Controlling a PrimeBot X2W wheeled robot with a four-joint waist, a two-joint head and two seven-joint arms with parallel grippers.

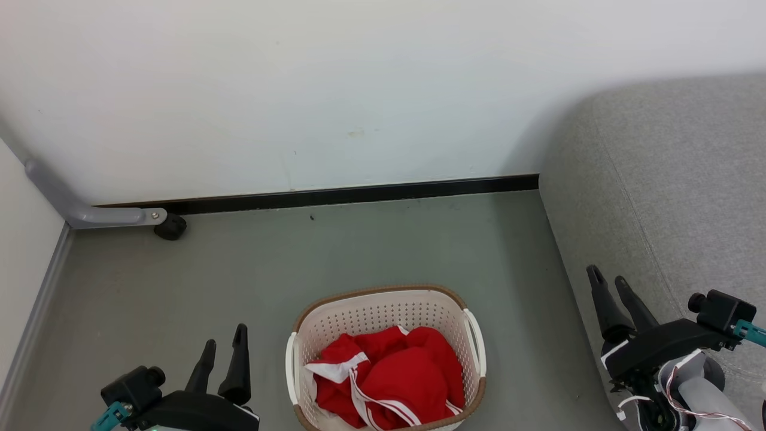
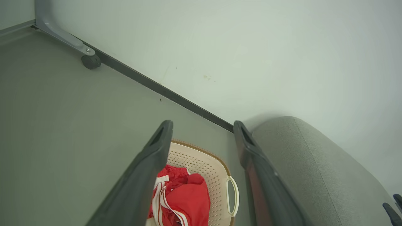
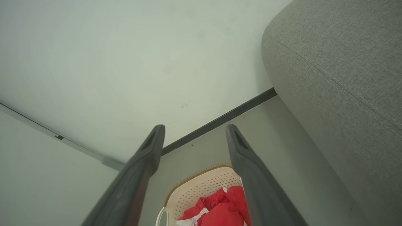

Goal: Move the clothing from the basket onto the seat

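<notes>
Red clothing with white stripes lies bunched inside the cream basket, which stands on the grey floor at the bottom centre of the head view. The grey sofa seat rises at the right. My left gripper hangs open to the left of the basket, nothing between its fingers. My right gripper is open beside the sofa's front edge, right of the basket. The left wrist view looks between open fingers at the clothing, basket and sofa. The right wrist view shows the clothing, basket and sofa.
A white wall with a black skirting closes the back. A grey metal leg with a black caster sits at the back left by a side wall. Bare floor lies between basket and wall.
</notes>
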